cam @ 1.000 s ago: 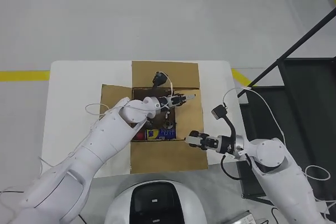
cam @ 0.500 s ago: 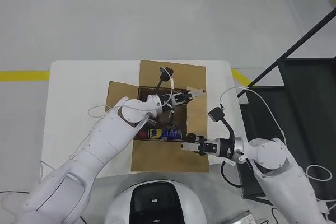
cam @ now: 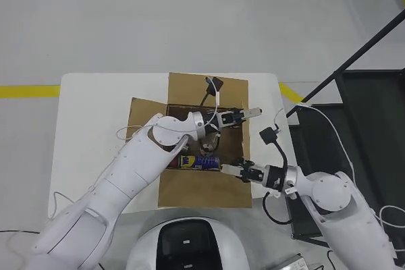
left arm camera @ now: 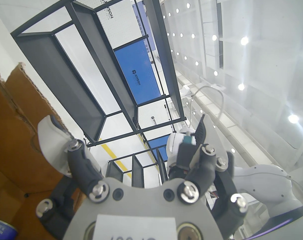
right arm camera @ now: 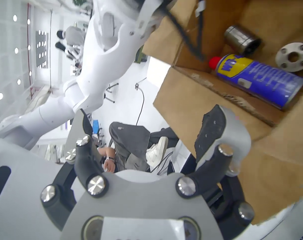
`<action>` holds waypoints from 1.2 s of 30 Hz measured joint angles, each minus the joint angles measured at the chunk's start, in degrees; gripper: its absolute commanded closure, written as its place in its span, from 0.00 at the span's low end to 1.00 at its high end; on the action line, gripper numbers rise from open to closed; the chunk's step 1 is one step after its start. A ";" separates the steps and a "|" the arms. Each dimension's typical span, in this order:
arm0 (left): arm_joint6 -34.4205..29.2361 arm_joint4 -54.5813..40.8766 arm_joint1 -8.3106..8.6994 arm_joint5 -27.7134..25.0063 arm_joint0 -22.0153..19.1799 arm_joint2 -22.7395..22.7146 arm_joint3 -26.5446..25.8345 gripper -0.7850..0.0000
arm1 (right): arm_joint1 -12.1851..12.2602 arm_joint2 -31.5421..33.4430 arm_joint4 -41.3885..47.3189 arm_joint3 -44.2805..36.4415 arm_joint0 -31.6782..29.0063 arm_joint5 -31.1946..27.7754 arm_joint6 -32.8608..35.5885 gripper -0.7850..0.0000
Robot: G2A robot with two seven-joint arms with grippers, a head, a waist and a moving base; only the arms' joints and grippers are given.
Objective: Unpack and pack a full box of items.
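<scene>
left gripper (cam: 251, 112) swung toward shelving (cam: 368, 121) beside white table (cam: 94, 121).

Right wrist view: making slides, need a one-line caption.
Open right claw by a cardboard box holding a blue spray can, metal cylinder and flange.

From here the box (right arm camera: 181, 96) reads as plain brown cardboard, matt, with rough, fibrous cut edges. Inside it, the spray can (right arm camera: 258, 83) is glossy painted metal, and its red cap (right arm camera: 212, 62) is shiny plastic. The cylinder (right arm camera: 242, 38) is bright brushed steel, the round flange (right arm camera: 293, 57) a duller grey metal. The desk (cam: 94, 121) looks smooth and white, laminate I think.
</scene>
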 measured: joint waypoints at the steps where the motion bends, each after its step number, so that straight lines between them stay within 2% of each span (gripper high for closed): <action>1: -0.24 -0.12 -0.12 -0.24 0.03 -0.08 0.38 0.00 | 0.01 1.16 0.10 -0.25 -1.10 0.39 -1.45 0.00; 6: -1.28 -0.64 0.05 -1.31 0.18 -1.92 1.78 0.00 | 0.06 5.44 0.83 -0.10 -5.28 0.93 -4.90 0.00; 11: -2.32 -0.48 1.05 -2.03 1.54 -4.98 0.84 0.00 | -0.03 7.73 1.12 0.46 -7.47 1.59 -7.82 0.00; 15: -1.57 0.95 1.93 -0.98 3.11 -7.24 -0.20 0.00 | -0.08 8.41 3.72 0.60 -8.39 -1.67 -6.73 0.00; 18: 1.68 4.37 2.48 -0.08 4.23 -8.53 -0.58 0.00 | -0.08 9.42 5.25 0.96 -9.16 -4.17 -5.84 0.00; 22: 7.05 10.05 3.34 4.02 6.01 -10.35 -0.85 0.00 | 0.00 10.53 7.91 1.69 -9.99 -7.89 -3.05 0.00; 25: 7.85 12.64 3.52 8.45 6.01 -10.64 -0.52 0.00 | 0.03 11.62 9.80 2.32 -10.55 -9.98 -1.67 0.00; 30: 7.26 13.67 2.27 11.36 3.97 -8.42 2.43 0.00 | 0.03 12.94 11.09 2.11 -12.08 -11.55 -0.85 0.00; 36: 6.08 12.57 -0.54 12.32 1.04 -4.19 8.29 0.00 | 0.03 12.81 11.37 1.81 -12.99 -12.10 0.36 0.00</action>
